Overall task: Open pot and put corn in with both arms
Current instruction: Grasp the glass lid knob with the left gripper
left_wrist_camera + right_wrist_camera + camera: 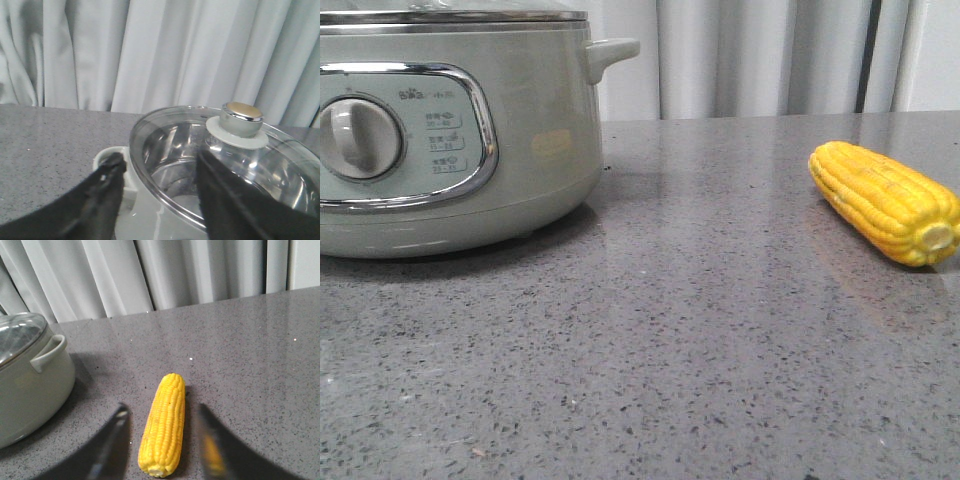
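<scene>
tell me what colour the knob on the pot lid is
Brushed gold top on the chrome lid knob, sitting on a white collar; clearest in the left wrist view.

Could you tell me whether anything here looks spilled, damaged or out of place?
Nothing stands out. The pot sits upright with its glass lid seated, and the corn lies whole on the counter, apart from the pot.

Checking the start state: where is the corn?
The corn lies on the table's right side in the front view, apart from the pot, between the open right gripper's fingers.
</scene>
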Tool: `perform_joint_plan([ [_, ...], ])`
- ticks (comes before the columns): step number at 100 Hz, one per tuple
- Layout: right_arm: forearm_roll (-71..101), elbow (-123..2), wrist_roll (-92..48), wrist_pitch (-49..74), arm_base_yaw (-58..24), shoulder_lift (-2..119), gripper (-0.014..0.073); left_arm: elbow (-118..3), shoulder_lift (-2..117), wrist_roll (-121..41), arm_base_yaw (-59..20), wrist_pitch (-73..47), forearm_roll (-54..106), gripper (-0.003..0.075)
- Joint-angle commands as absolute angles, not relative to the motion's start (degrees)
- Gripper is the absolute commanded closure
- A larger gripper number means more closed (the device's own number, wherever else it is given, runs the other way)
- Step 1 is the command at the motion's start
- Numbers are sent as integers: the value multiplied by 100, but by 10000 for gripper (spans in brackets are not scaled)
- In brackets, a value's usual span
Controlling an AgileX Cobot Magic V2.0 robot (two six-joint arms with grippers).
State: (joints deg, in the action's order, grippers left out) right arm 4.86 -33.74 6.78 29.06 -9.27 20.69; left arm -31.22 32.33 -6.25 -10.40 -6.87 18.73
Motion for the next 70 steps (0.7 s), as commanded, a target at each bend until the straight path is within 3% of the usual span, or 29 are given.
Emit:
perform_joint_plan([
  [1,381,-3645,570,2499,-887,2307,122,-3498,3576,-723,-1329,-288,1881,255],
  [24,308,-3645,426,2252,-887,2597,102,-4096,4783,-1192,-2025,75,1872,272],
  [48,308,-3645,426,2252,-887,2729,102,-4987,6199,-1192,-2143,486,1872,91],
  [70,293,-3645,426,2252,-887,2729,102,-5457,7011,-1192,-2143,752,1872,93],
])
